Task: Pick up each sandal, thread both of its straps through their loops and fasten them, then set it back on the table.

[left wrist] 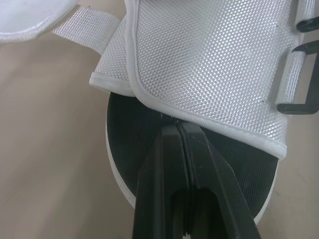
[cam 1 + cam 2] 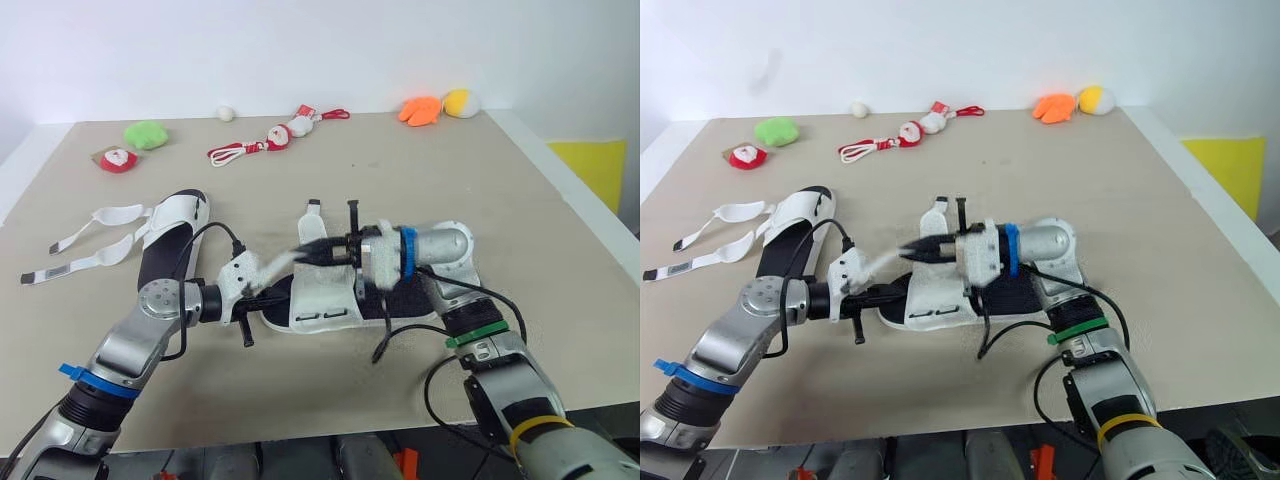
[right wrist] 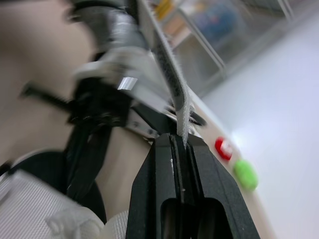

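In the middle of the table, one sandal is laid flat with its black footbed up and the white upper folded over it, and it's flanked by both grippers. The right gripper is clamped tight partway along a white strap, which is held up off the sandal and stretched across toward the left arm's side. The left gripper is squeezed closed too, with its tips parked right at the seam where the white upper meets the footbed, near the rounded end of the sole. Nothing is actually caught between them, tbh. Black loops are seen along the near edge of the upper.

The second sandal is left lying well off to the robot's left, with its two loose straps splayed out flat on the table.

Along the far edge, a green toy, a red and white plush, a corded plush pair and an orange toy are scattered.
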You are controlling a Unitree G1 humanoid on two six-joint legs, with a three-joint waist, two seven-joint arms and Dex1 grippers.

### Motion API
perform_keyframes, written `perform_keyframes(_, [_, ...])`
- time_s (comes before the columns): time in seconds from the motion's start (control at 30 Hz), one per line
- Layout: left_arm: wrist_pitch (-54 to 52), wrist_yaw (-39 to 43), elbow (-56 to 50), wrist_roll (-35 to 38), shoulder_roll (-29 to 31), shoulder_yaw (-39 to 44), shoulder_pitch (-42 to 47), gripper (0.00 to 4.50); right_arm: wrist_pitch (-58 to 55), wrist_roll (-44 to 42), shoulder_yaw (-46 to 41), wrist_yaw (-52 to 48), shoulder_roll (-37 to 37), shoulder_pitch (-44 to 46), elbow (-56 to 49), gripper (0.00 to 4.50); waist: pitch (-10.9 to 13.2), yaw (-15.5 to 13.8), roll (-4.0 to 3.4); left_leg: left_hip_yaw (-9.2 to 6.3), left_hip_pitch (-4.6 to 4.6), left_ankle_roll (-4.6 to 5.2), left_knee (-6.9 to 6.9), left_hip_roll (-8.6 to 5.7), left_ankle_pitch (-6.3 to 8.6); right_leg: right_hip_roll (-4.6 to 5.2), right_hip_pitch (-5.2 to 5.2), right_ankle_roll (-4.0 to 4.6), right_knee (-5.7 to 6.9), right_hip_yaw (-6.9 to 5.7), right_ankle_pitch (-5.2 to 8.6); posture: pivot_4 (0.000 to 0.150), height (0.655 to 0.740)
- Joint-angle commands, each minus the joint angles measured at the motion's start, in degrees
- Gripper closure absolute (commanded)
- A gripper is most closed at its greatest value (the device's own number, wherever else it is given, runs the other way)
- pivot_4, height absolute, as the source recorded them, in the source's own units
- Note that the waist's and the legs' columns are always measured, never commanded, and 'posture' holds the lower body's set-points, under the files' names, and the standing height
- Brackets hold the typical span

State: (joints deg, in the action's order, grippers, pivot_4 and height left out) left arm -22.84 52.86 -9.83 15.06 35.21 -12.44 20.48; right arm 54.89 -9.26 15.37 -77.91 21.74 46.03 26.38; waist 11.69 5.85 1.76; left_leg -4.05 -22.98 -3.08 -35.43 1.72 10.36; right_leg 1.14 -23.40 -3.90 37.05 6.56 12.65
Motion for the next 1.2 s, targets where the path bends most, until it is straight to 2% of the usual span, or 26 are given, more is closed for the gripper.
perform_keyframes(0.03, [-1.6, -0.1, 1.7, -1.8, 1.0, -0.7, -1.6, 4.5, 14.5, -1.1, 4.2, -1.9, 2.6, 0.7, 2.1, 4.41, 0.0, 0.0, 0.0, 0.0, 0.01, 0.0, 0.01, -0.01, 0.0, 0.01, 0.01, 0.02, 0.0, 0.0, 0.01, 0.15, 0.74])
perform_keyframes(0.17, [-1.7, 0.2, 1.6, -1.7, 1.0, -0.9, -1.7, 4.5, 30.1, 2.1, 11.2, 1.1, 6.7, 3.3, 5.7, 4.41, 0.0, 0.0, 0.0, 0.02, 0.1, 0.0, 0.0, 0.0, 0.0, 0.02, 0.05, 0.13, 0.01, 0.01, 0.02, 0.15, 0.74])
perform_keyframes(0.27, [-1.7, 0.2, 1.6, -1.7, 1.0, -1.0, -1.7, 4.5, 36.5, 5.9, 14.2, 5.3, 8.5, 4.9, 8.5, 4.41, 0.0, 0.0, 0.0, 0.05, 0.29, 0.01, 0.01, 0.01, -0.01, 0.01, 0.18, 0.19, 0.02, 0.02, 0.01, 0.15, 0.74])
perform_keyframes(0.37, [-1.8, 0.2, 1.4, -1.7, 0.8, -1.1, -1.7, 4.5, 37.6, 7.8, 15.6, 10.2, 10.4, 4.8, 8.4, 3.49, 0.0, 0.0, 0.01, 0.05, 0.31, 0.01, 0.01, 0.01, -0.01, 0.02, 0.2, 0.24, 0.03, 0.02, 0.03, 0.15, 0.74])
perform_keyframes(0.43, [-1.9, 0.2, 1.2, -1.6, 0.7, -1.2, -1.9, 4.5, 37.6, 8.5, 16.6, 13.4, 12.4, 4.5, 7.2, 2.47, 0.0, 0.0, 0.01, 0.06, 0.31, 0.01, 0.04, -0.02, -0.01, 0.04, 0.19, 0.28, 0.03, 0.05, 0.05, 0.15, 0.74])
perform_keyframes(0.47, [-2.0, 0.1, 1.1, -1.6, 0.7, -1.3, -2.0, 4.5, 37.6, 8.7, 17.0, 15.1, 13.4, 4.5, 6.7, 2.13, 0.0, 0.0, 0.01, 0.06, 0.3, 0.01, 0.05, -0.03, -0.01, 0.05, 0.19, 0.29, 0.03, 0.05, 0.05, 0.15, 0.74])
perform_keyframes(0.53, [-2.1, 0.1, 0.9, -1.5, 0.7, -1.3, -2.2, 4.5, 37.1, 8.9, 17.4, 18.1, 16.2, 4.1, 5.1, 0.95, 0.0, 0.0, 0.01, 0.08, 0.3, 0.01, 0.05, -0.05, -0.01, 0.08, 0.19, 0.34, 0.03, 0.07, 0.08, 0.15, 0.74])
perform_keyframes(0.57, [-2.2, 0.1, 0.7, -1.4, 0.7, -1.3, -2.3, 4.5, 37.1, 9.1, 17.6, 19.2, 17.7, 4.0, 4.4, 0.62, 0.0, -0.1, 0.01, 0.08, 0.31, 0.01, 0.06, -0.05, -0.01, 0.08, 0.19, 0.34, 0.03, 0.07, 0.08, 0.15, 0.74])
perform_keyframes(0.6, [-2.4, 0.2, 0.4, -1.2, 0.8, -1.2, -2.6, 4.5, 36.3, 8.6, 17.8, 20.3, 19.6, 3.5, 3.5, 0.08, 0.0, -0.1, 0.01, 0.08, 0.3, 0.01, 0.08, -0.06, -0.01, 0.09, 0.18, 0.37, 0.04, 0.08, 0.1, 0.15, 0.74])
perform_keyframes(0.73, [-2.9, 0.2, -0.5, -0.7, 0.9, -0.9, -3.6, 4.5, 30.5, 5.4, 20.1, 23.2, 26.5, 1.2, -1.0, 0.08, 0.0, -0.2, 0.02, 0.12, 0.31, 0.05, 0.12, -0.1, 0.02, 0.14, 0.19, 0.5, 0.04, 0.09, 0.2, 0.15, 0.74])
perform_keyframes(0.8, [-3.1, 0.2, -0.9, -0.6, 0.8, -0.8, -4.2, 4.5, 16.7, -4.7, 21.0, 20.8, 30.7, -2.3, -6.9, 0.08, 0.0, -0.2, 0.02, 0.15, 0.34, 0.1, 0.17, -0.09, 0.06, 0.13, 0.18, 0.54, 0.06, 0.13, 0.24, 0.15, 0.74])
perform_keyframes(0.87, [-3.5, 0.2, -1.2, -0.1, 0.5, -0.5, -4.8, 4.5, -9.8, -20.7, 20.6, 16.7, 37.8, -7.6, -19.3, 0.08, 0.0, -0.4, -0.02, 0.16, 0.37, 0.14, 0.19, -0.08, 0.08, 0.13, 0.19, 0.56, 0.07, 0.14, 0.27, 0.15, 0.74])
perform_keyframes(0.97, [-3.9, 0.2, -1.5, 0.2, 0.2, -0.5, -5.0, 4.5, -42.6, -39.5, 17.0, 16.3, 45.7, -11.3, -34.8, 0.08, -0.1, -0.6, -0.13, 0.15, 0.33, 0.24, 0.15, -0.16, 0.18, 0.22, 0.19, 0.52, 0.18, 0.19, 0.45, 0.15, 0.74])
perform_keyframes(1.07, [-3.9, 0.2, -1.4, 0.2, 0.0, -0.6, -5.0, 4.5, -68.4, -53.3, 13.8, 17.2, 50.1, -11.9, -42.4, 0.08, -0.1, -0.7, -0.14, 0.18, 0.4, 0.31, 0.12, -0.12, 0.22, 0.22, 0.21, 0.54, 0.21, 0.17, 0.44, 0.15, 0.74])
perform_keyframes(1.2, [-4.1, 0.0, -1.4, 0.4, -0.1, -0.2, -4.9, 4.5, -92.4, -64.4, 10.7, 14.9, 55.4, -13.8, -47.5, 0.08, -0.1, -1.4, -0.16, 0.18, 0.35, 0.28, 0.08, -0.11, 0.24, 0.22, 0.15, 0.54, 0.18, 0.08, 0.46, 0.15, 0.74])
